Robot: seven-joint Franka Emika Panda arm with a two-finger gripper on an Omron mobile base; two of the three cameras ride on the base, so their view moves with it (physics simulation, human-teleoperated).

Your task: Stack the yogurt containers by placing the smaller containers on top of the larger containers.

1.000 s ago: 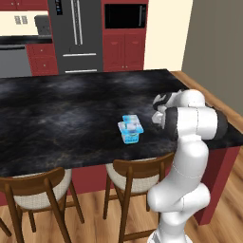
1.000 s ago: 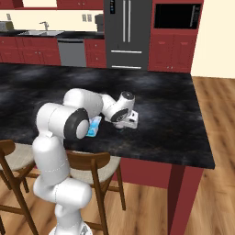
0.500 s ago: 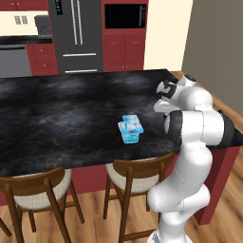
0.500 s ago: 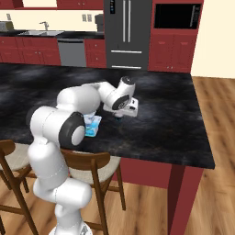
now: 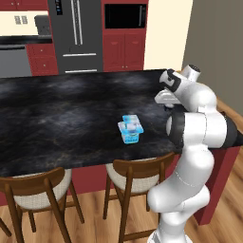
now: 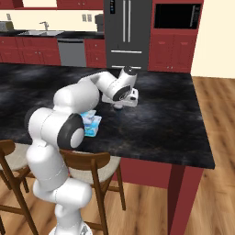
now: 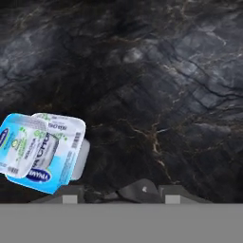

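Hand [image 6: 123, 103] empty, spread unclear, small cup [image 7: 19, 144] atop larger tub [image 7: 57, 154], well aside

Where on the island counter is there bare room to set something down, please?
The black counter is bare left of and behind the stacked yogurt tub and small cup. It is also bare on their right, where the gripper hovers.

The smaller container [image 7: 19, 144] sits on the larger container [image 7: 59, 159]. Both stand near the counter's [image 5: 57, 118] front edge, above two chairs [image 5: 137, 178]. A fridge [image 5: 76, 35] stands behind.
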